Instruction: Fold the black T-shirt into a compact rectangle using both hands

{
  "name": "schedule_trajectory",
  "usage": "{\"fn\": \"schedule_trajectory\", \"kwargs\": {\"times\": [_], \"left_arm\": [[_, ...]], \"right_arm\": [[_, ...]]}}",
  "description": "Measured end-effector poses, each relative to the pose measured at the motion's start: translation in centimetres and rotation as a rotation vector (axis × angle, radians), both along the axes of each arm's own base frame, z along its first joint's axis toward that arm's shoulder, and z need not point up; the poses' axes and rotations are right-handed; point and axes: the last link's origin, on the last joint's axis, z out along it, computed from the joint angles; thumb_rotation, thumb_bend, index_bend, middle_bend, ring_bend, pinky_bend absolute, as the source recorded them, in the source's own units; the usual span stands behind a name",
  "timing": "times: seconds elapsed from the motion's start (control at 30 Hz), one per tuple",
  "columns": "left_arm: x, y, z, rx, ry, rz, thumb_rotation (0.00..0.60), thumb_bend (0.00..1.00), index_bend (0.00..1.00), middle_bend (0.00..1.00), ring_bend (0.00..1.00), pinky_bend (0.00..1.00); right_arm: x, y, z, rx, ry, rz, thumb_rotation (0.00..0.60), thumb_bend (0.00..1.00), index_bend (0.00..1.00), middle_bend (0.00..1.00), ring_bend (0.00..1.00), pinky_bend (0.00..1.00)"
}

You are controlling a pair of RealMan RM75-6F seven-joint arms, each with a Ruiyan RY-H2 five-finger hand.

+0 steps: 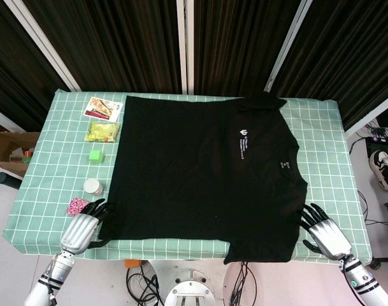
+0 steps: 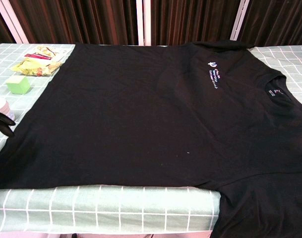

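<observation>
The black T-shirt point(image 1: 200, 172) lies spread flat on the green checked table point(image 1: 327, 153), its collar point(image 1: 289, 167) toward the right and a small white logo point(image 1: 243, 143) on the chest. One sleeve point(image 1: 257, 250) hangs over the front edge. My left hand point(image 1: 85, 226) rests at the front left, fingers spread beside the shirt's hem corner, holding nothing. In the chest view only its dark fingertips point(image 2: 2, 121) show, next to the shirt point(image 2: 155, 114). My right hand point(image 1: 324, 234) sits at the front right by the near shoulder, fingers apart and empty.
Left of the shirt lie a picture card point(image 1: 103, 108), a yellow packet point(image 1: 102, 131), a green cube point(image 1: 96, 155), a white jar point(image 1: 93, 186) and a pink item point(image 1: 74, 206). A cardboard box point(image 1: 9, 150) stands off the table's left side.
</observation>
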Motion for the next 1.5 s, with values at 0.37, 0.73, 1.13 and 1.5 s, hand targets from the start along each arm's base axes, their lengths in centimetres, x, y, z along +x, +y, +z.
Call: {"fn": "schedule_trajectory", "kwargs": {"times": [0.37, 0.73, 1.13, 1.5], "left_arm": [[0.0, -0.1, -0.1, 0.006, -0.009, -0.003, 0.6, 0.15, 0.31, 0.19, 0.12, 0.2], [-0.4, -0.3, 0.0, 0.015, -0.019, 0.01, 0.6, 0.15, 0.31, 0.19, 0.12, 0.2], [-1.4, -0.7, -0.7, 0.014, 0.028, -0.006, 0.6, 0.15, 0.36, 0.19, 0.12, 0.2], [-2.1, -1.3, -2.3, -0.025, 0.074, -0.039, 0.6, 0.15, 0.37, 0.19, 0.12, 0.2]], "right_arm": [[0.3, -0.7, -0.8, -0.004, 0.055, 0.095, 0.6, 0.21, 0.44, 0.2, 0.07, 0.08], [0.2, -2.0, -2.5, 0.002, 0.06, 0.126, 0.6, 0.42, 0.52, 0.24, 0.07, 0.08], [0.9, -2.6, -1.1, -0.059, -0.013, 0.166, 0.6, 0.52, 0.64, 0.28, 0.08, 0.09], [0.9, -2.6, -1.2, -0.071, -0.025, 0.144, 0.6, 0.52, 0.64, 0.27, 0.08, 0.09]]}}
